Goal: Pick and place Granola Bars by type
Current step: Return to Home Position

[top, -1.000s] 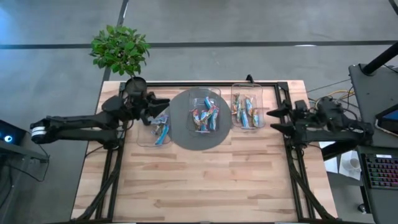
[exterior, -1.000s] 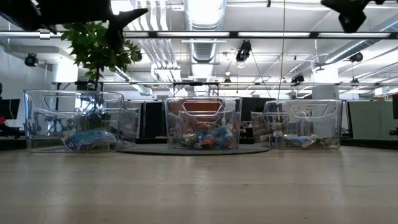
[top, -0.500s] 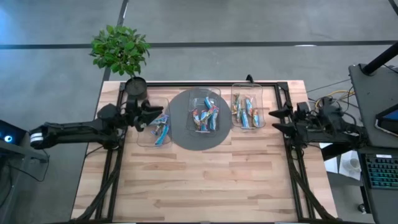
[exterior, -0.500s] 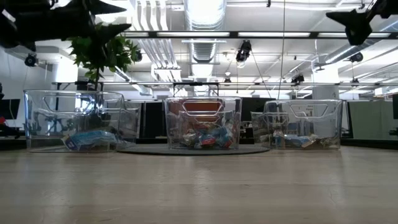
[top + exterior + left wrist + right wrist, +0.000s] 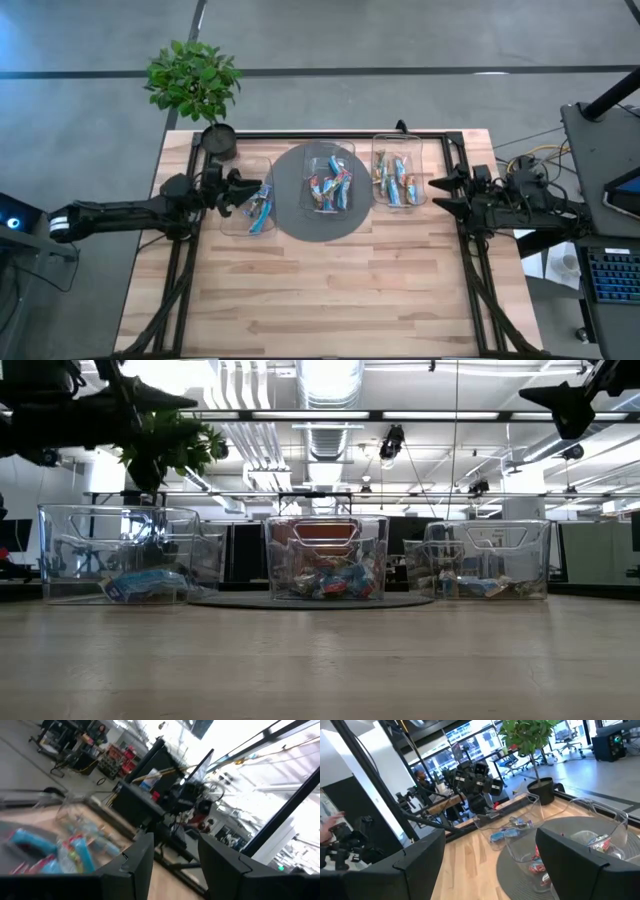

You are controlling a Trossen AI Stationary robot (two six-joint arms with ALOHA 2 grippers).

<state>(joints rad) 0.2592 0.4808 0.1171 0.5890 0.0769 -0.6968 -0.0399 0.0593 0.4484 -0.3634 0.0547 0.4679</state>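
- Three clear bins stand in a row between the two grippers, and every one of the granola bars lies inside a bin.
- The left gripper is released and empty, raised over the outer side of the left bin, whose blue-wrapped bars lie just ahead of and below its tips.
- The right gripper is spread and empty, raised at the table edge, with the right bin just ahead of its tips.
- The middle bin, on a round grey mat, sits well apart from both grippers.
- A potted plant stands beyond the left gripper.
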